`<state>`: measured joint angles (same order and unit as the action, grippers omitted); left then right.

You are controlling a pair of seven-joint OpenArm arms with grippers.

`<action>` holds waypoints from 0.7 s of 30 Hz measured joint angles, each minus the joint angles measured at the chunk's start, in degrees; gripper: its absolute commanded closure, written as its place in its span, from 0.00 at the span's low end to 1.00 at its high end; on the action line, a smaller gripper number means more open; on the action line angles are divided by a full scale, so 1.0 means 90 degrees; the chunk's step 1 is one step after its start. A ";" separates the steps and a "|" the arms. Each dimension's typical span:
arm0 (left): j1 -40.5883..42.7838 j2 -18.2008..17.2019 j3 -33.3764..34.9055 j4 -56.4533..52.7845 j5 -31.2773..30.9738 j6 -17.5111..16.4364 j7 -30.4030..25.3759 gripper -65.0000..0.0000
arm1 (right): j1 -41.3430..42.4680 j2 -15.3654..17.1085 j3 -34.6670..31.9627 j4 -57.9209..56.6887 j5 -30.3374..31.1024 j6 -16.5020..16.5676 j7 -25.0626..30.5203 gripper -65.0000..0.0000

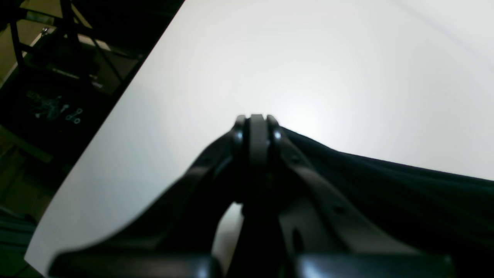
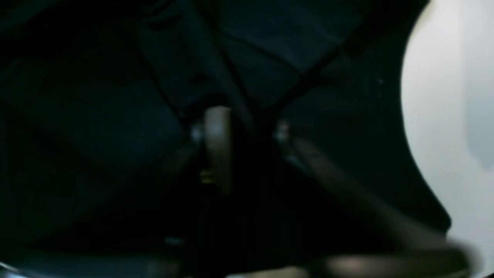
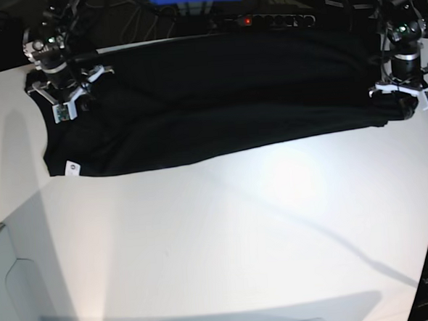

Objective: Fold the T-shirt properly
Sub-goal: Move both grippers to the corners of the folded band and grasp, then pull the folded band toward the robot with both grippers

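I see the white table (image 3: pixel 226 247) carrying the T-shirt (image 3: pixel 218 102), a plain black band stretched along its far edge between my 2 arms, creased lengthwise, with 1 small white tag (image 3: pixel 72 167) at its near corner. My left gripper (image 1: pixel 256 129) has its jaws pinched on the shirt's edge. The right gripper (image 2: pixel 239 131) sits buried in dark cloth, and its jaws are partly open, though I cannot tell whether they are moving.

Both arms are black with silver metal rings at the wrist. Each gripper, left (image 3: pixel 402 105) and right (image 3: pixel 67 105), has dark fingers with small shiny screws.
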<state>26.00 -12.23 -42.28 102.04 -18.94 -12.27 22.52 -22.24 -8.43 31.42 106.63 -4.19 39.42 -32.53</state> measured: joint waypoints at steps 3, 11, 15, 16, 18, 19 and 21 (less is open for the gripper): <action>0.0000 0.0000 0.0000 0.0000 0.0000 0.0000 0.0000 1.00 | -0.0044 0.0000 0.0000 0.0034 0.0000 0.0000 0.0002 1.00; 0.0002 0.0002 0.0000 0.0019 0.0000 0.0000 -0.0005 1.00 | -0.0418 0.0107 0.0092 0.0886 0.0005 0.0002 -0.0010 1.00; 0.0061 0.0000 0.0000 0.0034 -0.0002 -0.0002 -0.0002 1.00 | -0.0583 0.0107 0.0092 0.1020 0.0041 0.0002 0.0041 1.00; 0.0097 0.0002 0.0000 0.0039 -0.0024 -0.0002 0.0000 1.00 | -0.0612 0.0109 0.0092 0.1020 0.0046 0.0002 0.0046 1.00; 0.0141 0.0002 0.0000 0.0039 -0.0024 0.0000 -0.0002 1.00 | -0.0724 0.0138 0.0092 0.1022 0.0046 0.0000 0.0073 1.00; 0.0146 0.0002 0.0000 0.0039 -0.0022 0.0000 0.0002 1.00 | -0.0801 0.0148 0.0092 0.1022 0.0044 0.0002 0.0078 1.00; 0.0146 0.0002 0.0000 0.0039 -0.0027 -0.0002 -0.0002 1.00 | -0.0952 0.0240 0.0090 0.1022 0.0041 0.0002 0.0066 1.00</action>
<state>27.31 -12.21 -42.28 102.39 -19.18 -12.29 22.50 -30.81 -6.26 32.23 115.83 -3.81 39.44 -31.94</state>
